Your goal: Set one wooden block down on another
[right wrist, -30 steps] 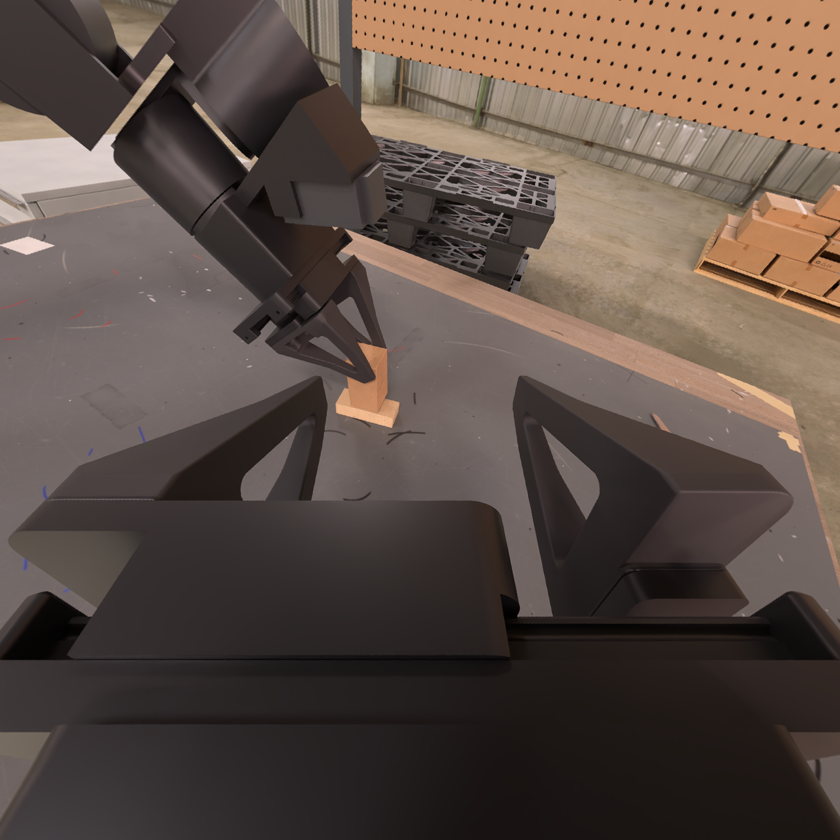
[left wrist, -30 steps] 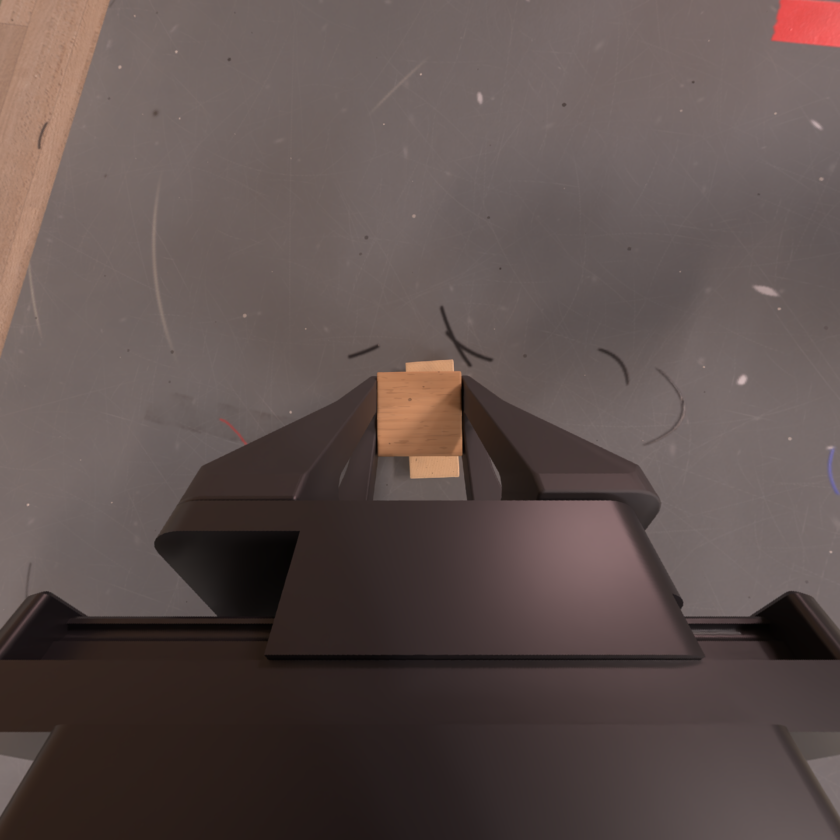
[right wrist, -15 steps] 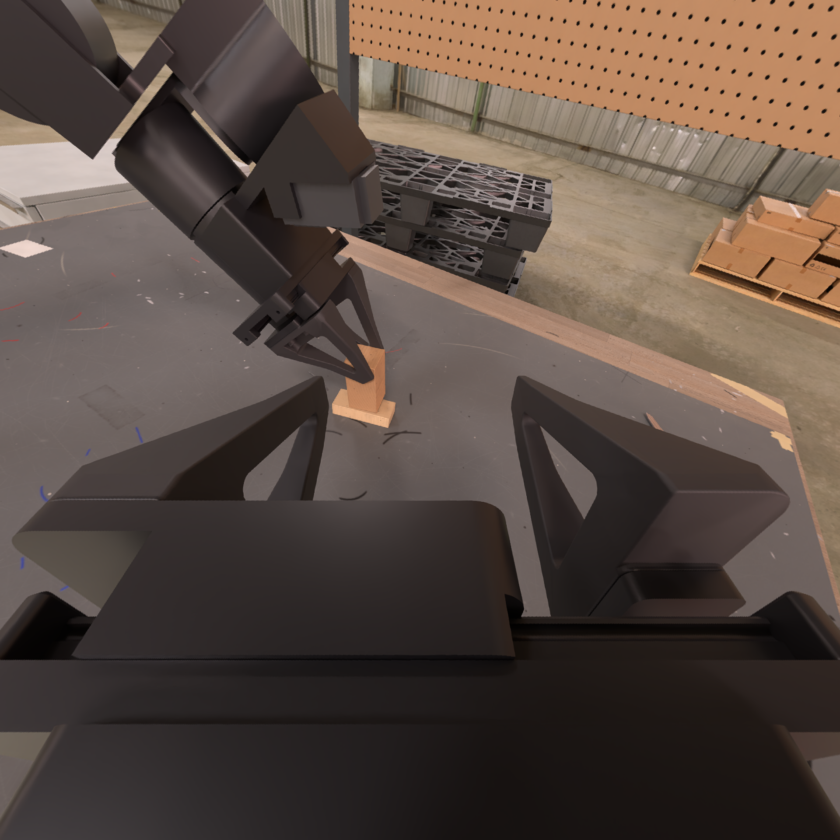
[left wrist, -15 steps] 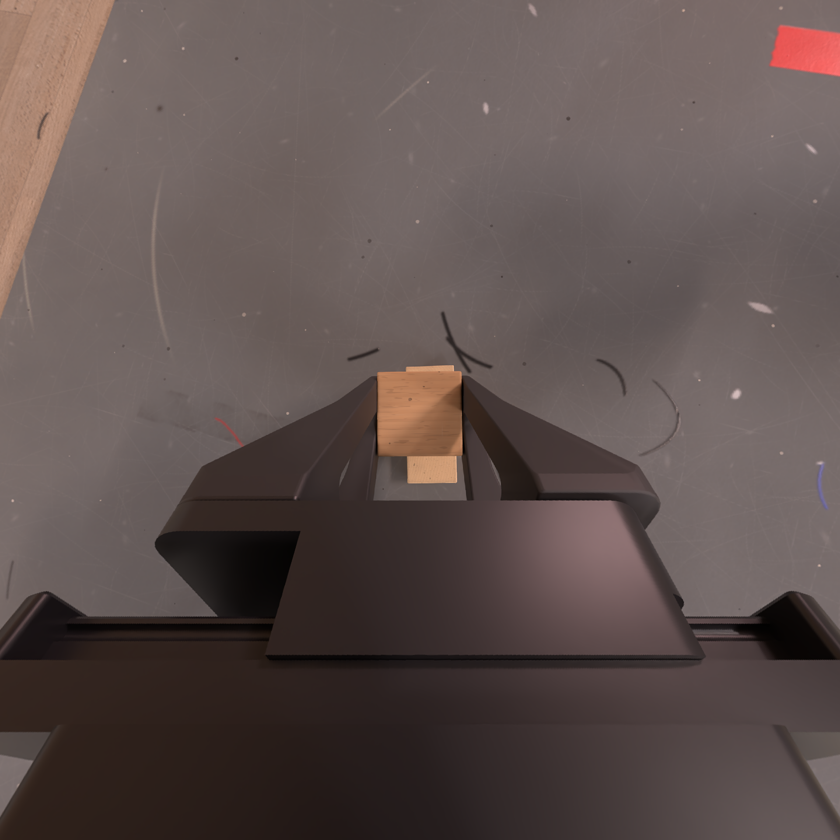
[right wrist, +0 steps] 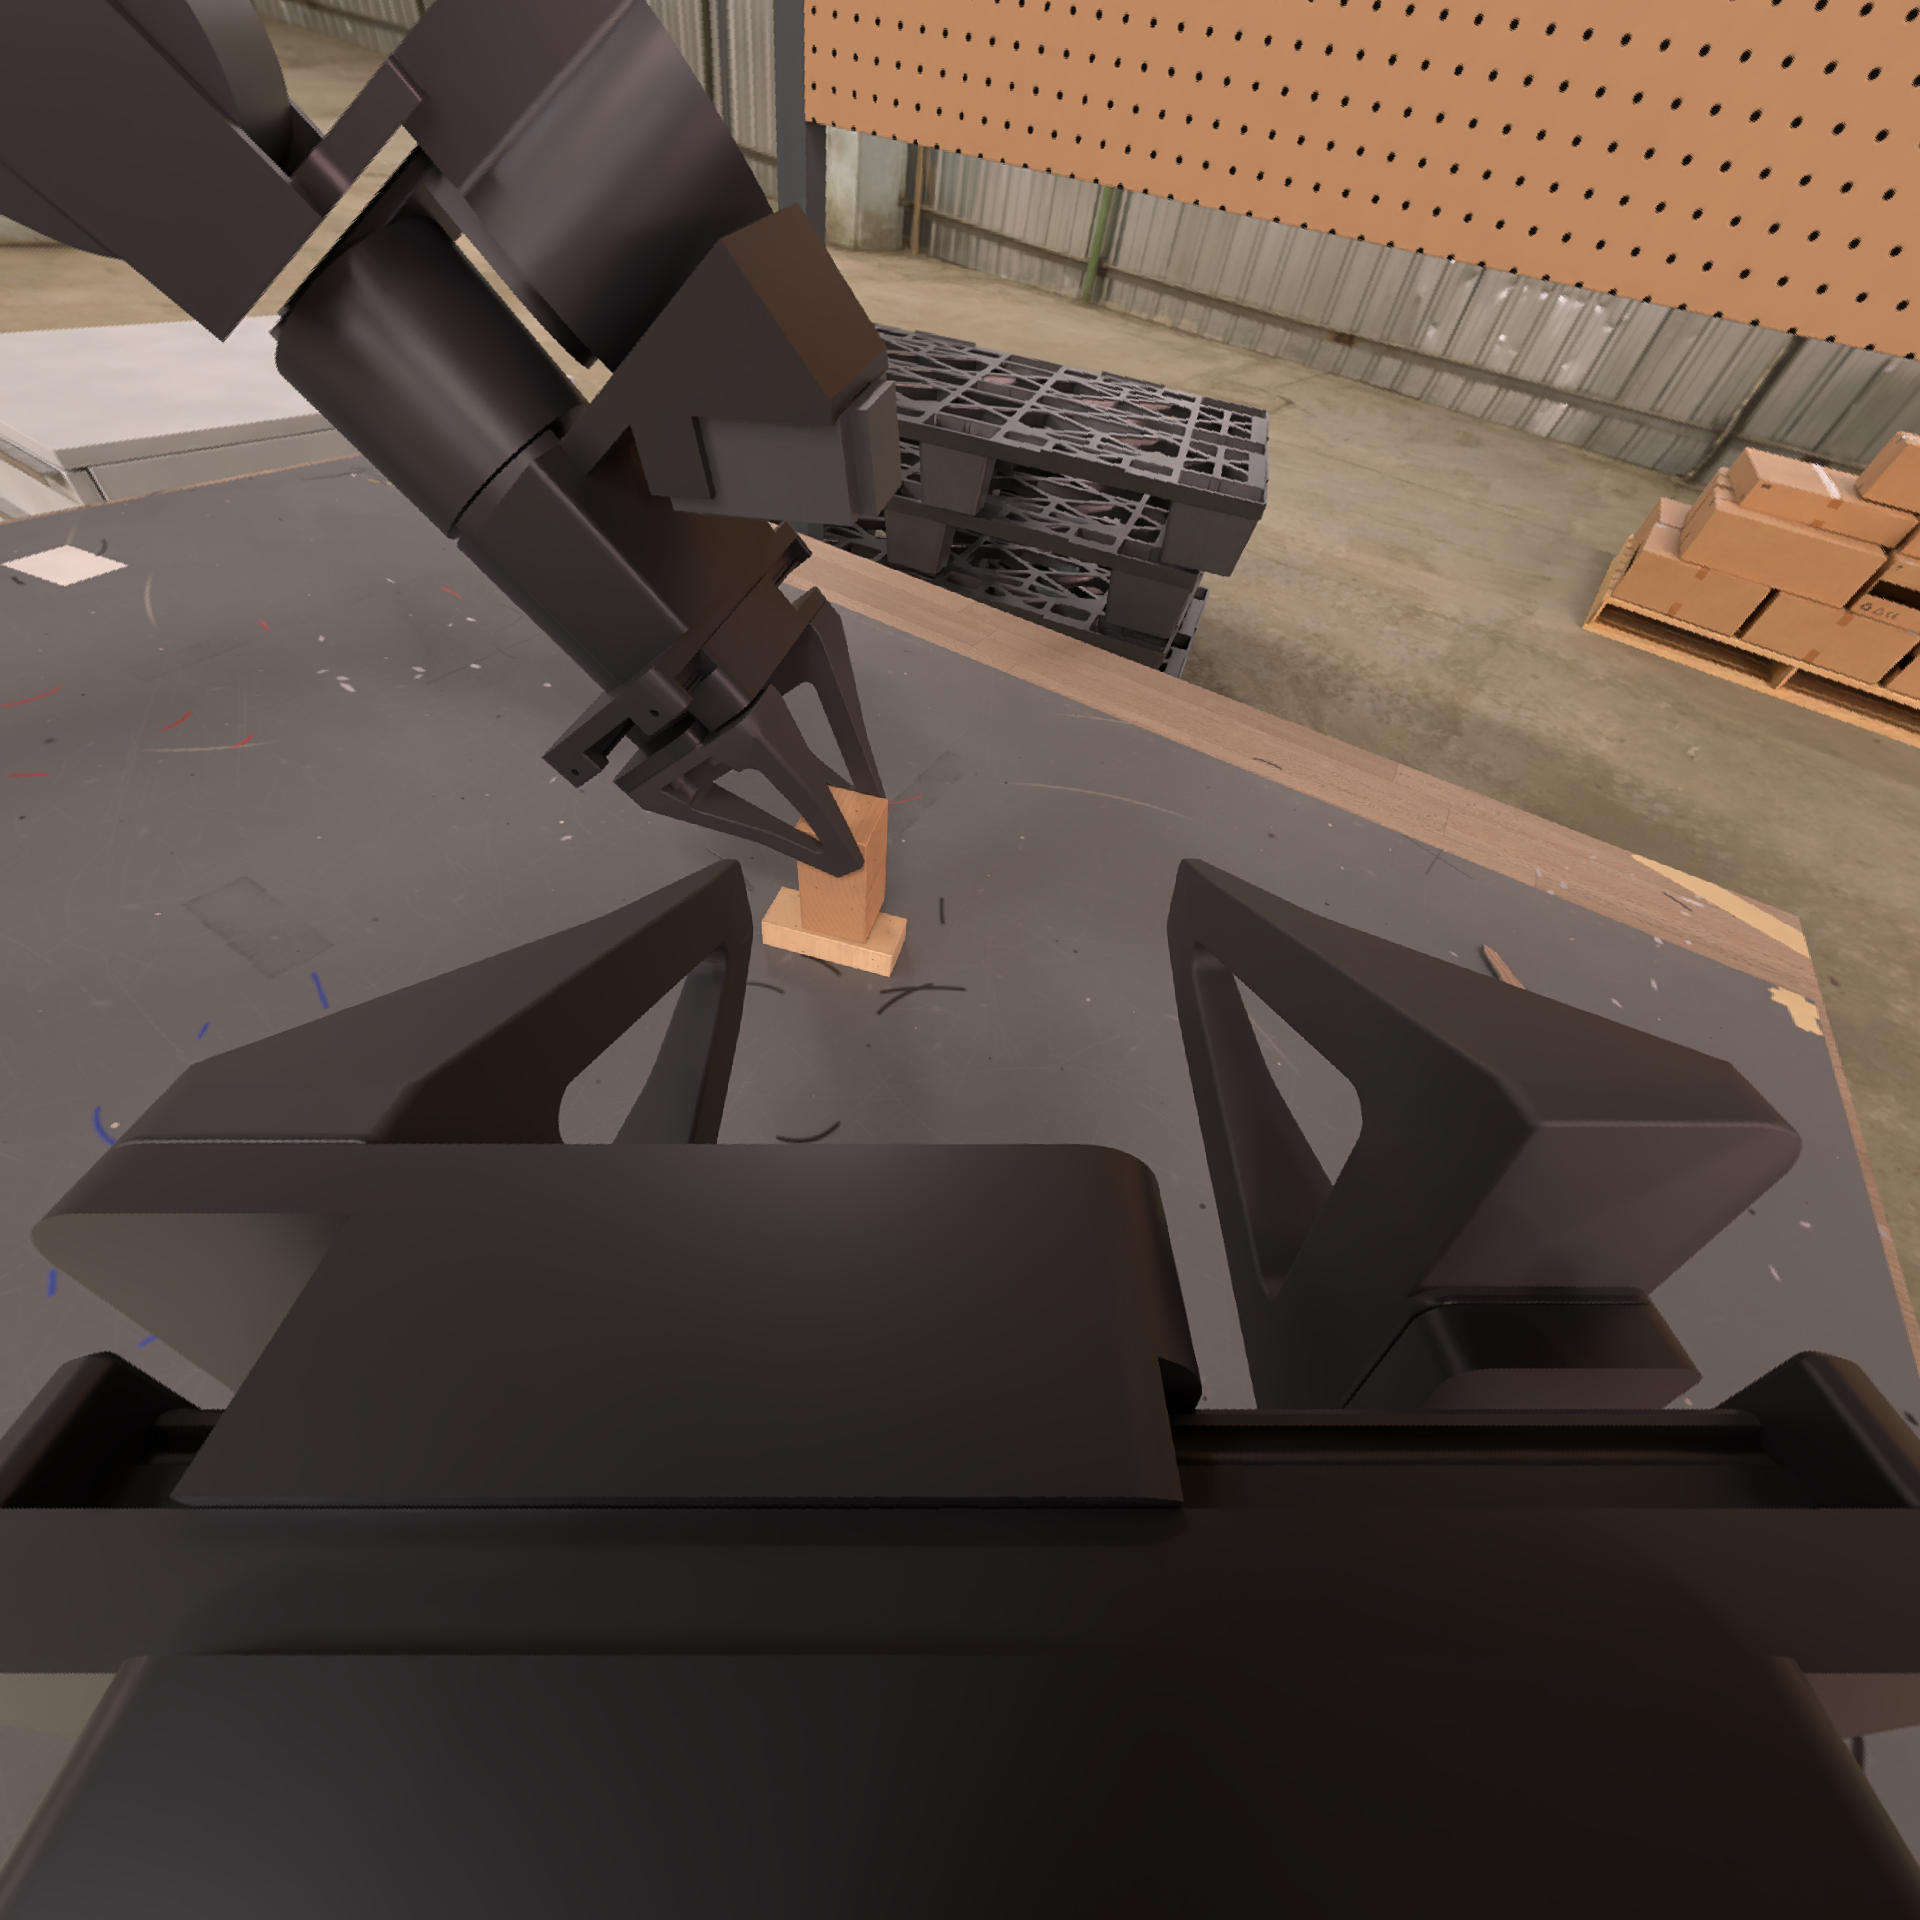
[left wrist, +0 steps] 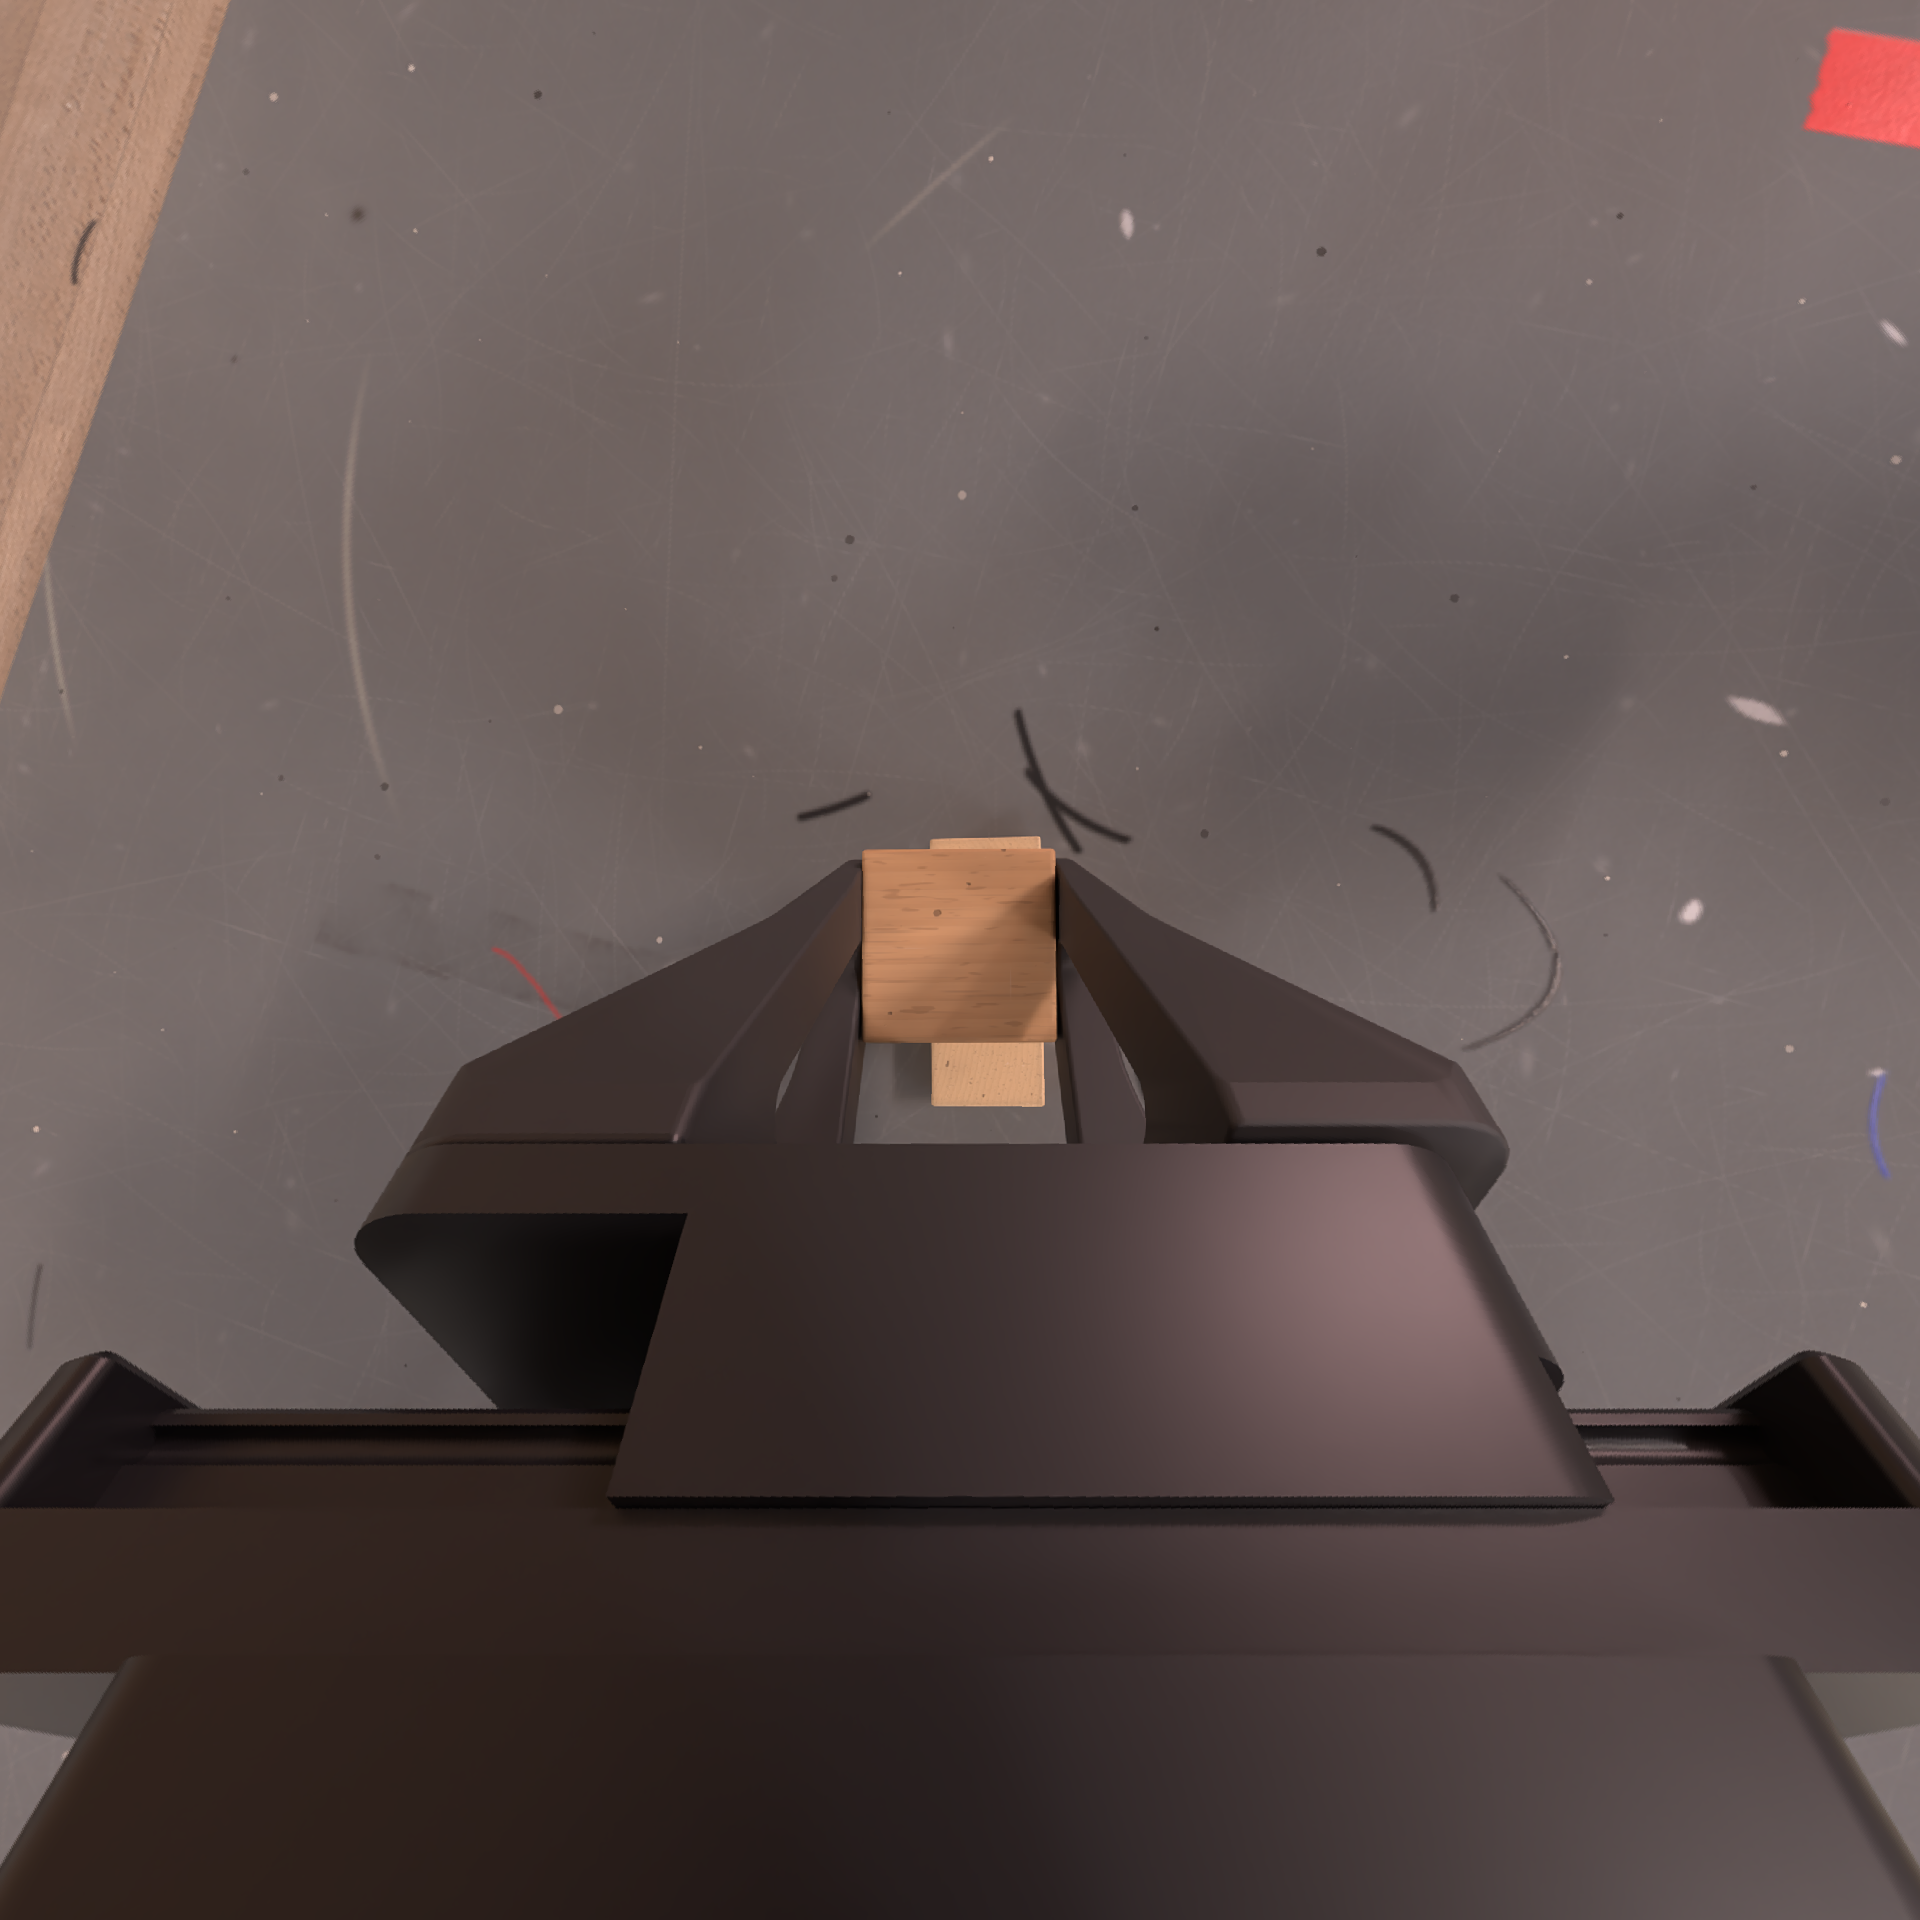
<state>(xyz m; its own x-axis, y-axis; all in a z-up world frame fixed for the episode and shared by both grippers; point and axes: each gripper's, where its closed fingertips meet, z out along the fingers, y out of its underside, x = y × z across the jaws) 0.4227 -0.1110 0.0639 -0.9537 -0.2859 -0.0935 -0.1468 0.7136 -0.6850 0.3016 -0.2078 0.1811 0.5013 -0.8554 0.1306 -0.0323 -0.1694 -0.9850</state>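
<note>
My left gripper [left wrist: 958, 894] is shut on a tall orange-brown wooden block [left wrist: 956, 945], holding it upright. A flat pale wooden block [left wrist: 987, 1075] lies on the grey table under it, showing in front of and behind the held block. In the right wrist view the tall block [right wrist: 844, 871] stands upright on the flat pale block [right wrist: 833, 941], with the left gripper [right wrist: 847, 831] still closed on its upper part. My right gripper [right wrist: 956, 904] is open and empty, above the table, a little short of the blocks.
The grey scuffed table [right wrist: 312, 790] has a wooden edge [right wrist: 1299, 758] at the far side. Black pallets [right wrist: 1070, 499] and cardboard boxes [right wrist: 1787, 582] stand on the floor beyond it. A red tape patch [left wrist: 1865, 99] lies far right on the table.
The left gripper has lowered the tall block slightly towards the flat block. The right gripper's view has shifted a little.
</note>
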